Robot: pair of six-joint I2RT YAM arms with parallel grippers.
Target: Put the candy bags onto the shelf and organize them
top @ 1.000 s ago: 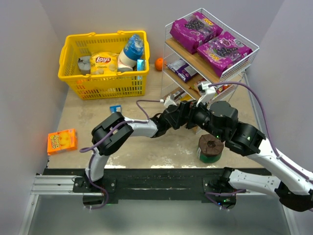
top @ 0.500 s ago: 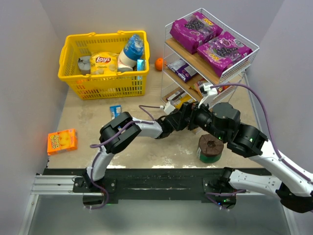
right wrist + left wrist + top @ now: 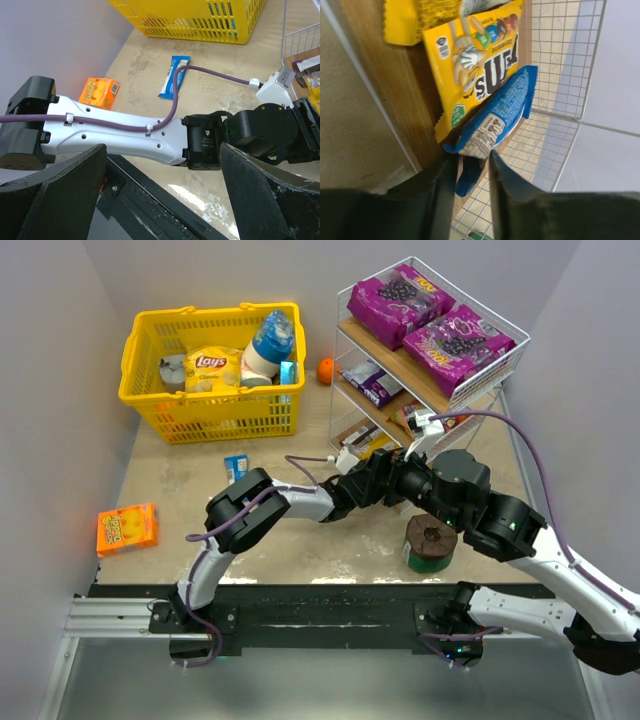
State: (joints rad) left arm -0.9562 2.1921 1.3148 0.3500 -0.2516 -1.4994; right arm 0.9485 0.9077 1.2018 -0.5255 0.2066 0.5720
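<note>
Blue candy bag (image 3: 502, 107) sits between the left gripper's (image 3: 470, 164) narrowly parted fingers on the shelf (image 3: 415, 110).

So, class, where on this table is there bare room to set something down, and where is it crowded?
Free: the tabletop between the yellow basket and the orange box, and the strip from that box to the left arm. Crowded: in front of the shelf, with the right arm and round tin.

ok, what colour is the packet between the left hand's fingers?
Blue, with a white printed patch; the small glossy packet shows best in the left wrist view.
</note>
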